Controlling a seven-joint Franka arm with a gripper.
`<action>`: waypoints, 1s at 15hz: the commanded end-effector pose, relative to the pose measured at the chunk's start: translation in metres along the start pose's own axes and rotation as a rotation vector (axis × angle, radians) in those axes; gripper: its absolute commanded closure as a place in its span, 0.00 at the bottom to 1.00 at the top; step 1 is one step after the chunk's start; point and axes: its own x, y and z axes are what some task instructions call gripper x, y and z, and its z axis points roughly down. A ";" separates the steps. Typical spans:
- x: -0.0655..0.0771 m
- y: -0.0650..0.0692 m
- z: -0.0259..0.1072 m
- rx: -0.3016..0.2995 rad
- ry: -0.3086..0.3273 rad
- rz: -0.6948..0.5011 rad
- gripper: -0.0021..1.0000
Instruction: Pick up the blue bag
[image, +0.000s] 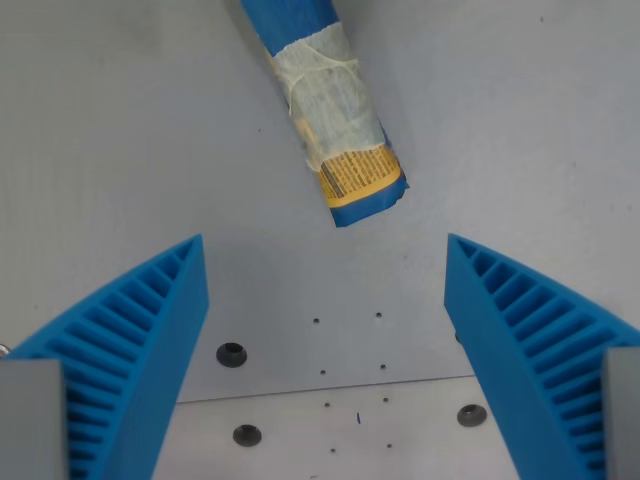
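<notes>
Blue bag (325, 105) lies flat on the grey desk (520, 130), rolled into a tube and slanting up past the frame's top edge. Gripper (325, 255) sits just short of the bag's lower end, jaws spread wide and empty, probably to straddle the roll on descent.

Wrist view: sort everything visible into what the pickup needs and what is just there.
Belongs to the job:
- blue bag, rolled, wrapped with tape
- gripper, open, nothing between its fingers

Just there:
- grey table
- screws and small holes in the table
</notes>
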 end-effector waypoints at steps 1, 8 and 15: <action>0.004 -0.001 0.002 -0.001 0.020 -0.062 0.00; 0.006 -0.002 0.006 0.000 0.023 -0.084 0.00; 0.008 -0.003 0.010 0.000 0.025 -0.104 0.00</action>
